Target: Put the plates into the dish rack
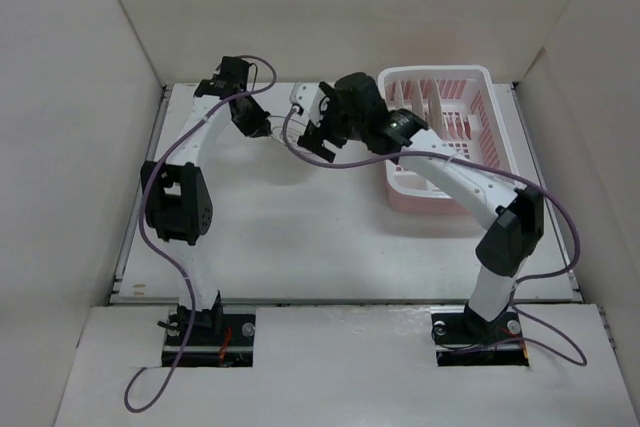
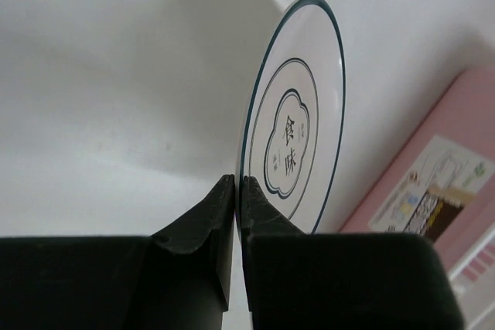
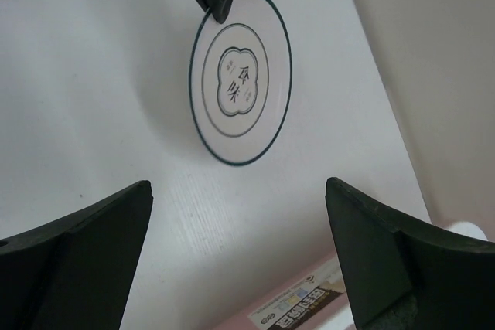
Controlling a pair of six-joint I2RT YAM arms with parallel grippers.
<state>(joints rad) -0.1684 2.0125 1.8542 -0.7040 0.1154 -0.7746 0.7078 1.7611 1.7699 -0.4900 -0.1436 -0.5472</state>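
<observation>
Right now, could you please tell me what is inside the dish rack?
The dish rack shows upright white pieces, plates or prongs unclear; the right arm covers its near part.

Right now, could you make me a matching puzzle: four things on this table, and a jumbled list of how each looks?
Things:
1. left gripper
2. right gripper
3. dark-rimmed plate
4. dish rack

States:
A. pale pink, white rim
B. jaws wide apart, holding nothing
C. pinched by its edge
D. jaws closed tight

Pairs: 1-D, 2-B, 3-C, 4-A
</observation>
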